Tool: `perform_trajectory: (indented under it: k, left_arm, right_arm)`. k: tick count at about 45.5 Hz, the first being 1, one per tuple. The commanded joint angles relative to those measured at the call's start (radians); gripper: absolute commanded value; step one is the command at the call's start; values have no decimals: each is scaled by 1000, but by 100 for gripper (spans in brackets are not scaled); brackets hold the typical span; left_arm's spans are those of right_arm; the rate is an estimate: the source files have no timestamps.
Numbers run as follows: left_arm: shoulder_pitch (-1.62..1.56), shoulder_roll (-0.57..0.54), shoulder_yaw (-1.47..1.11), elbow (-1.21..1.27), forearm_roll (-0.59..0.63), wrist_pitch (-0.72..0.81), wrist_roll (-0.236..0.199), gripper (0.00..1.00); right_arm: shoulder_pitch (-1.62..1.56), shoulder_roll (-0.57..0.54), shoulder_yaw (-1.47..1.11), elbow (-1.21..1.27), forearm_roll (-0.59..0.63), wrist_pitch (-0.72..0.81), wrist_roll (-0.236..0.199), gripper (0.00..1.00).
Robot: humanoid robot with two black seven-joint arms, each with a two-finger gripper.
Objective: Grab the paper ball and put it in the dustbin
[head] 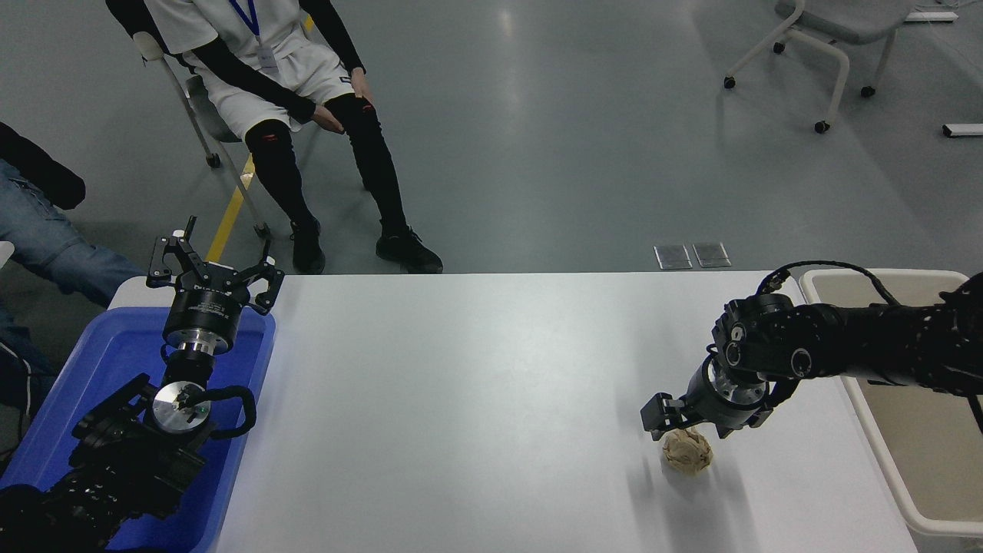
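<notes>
We judge the task to be at the grasp stage. The paper ball (687,451) lies on the white counter (476,384), toward its right side, and it has not been lifted. The dustbin (868,418) stands against the counter's right edge, near the ball; what we see of its interior holds nothing. Closing on the ball, lifting it, carrying it right over the rim and releasing it are all left to do.

The right arm enters from the right edge, crosses above the dustbin and bends down at the wrist. The right hand (686,432) points downward directly over the ball, its fingers spread, one finger (659,415) visible just left of the ball and above its top. The other finger is largely hidden behind the wrist. The hand holds nothing, and we cannot tell whether any finger touches the paper.

The left arm is parked at the lower left over the blue tray (92,361), the left hand (209,270) spread wide and empty.
</notes>
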Motion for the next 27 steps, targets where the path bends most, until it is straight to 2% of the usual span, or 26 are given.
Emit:
perform_trajectory:
  k: [1,27]
  left_arm:
    - [0,0,0,0,0,0,-1,99]
    - [0,0,0,0,0,0,-1,99]
  right_arm:
    - [-43,32,0,-9,-32,-47,0,100]
    - [-76,20,-9,-44,-99,-81,0,100]
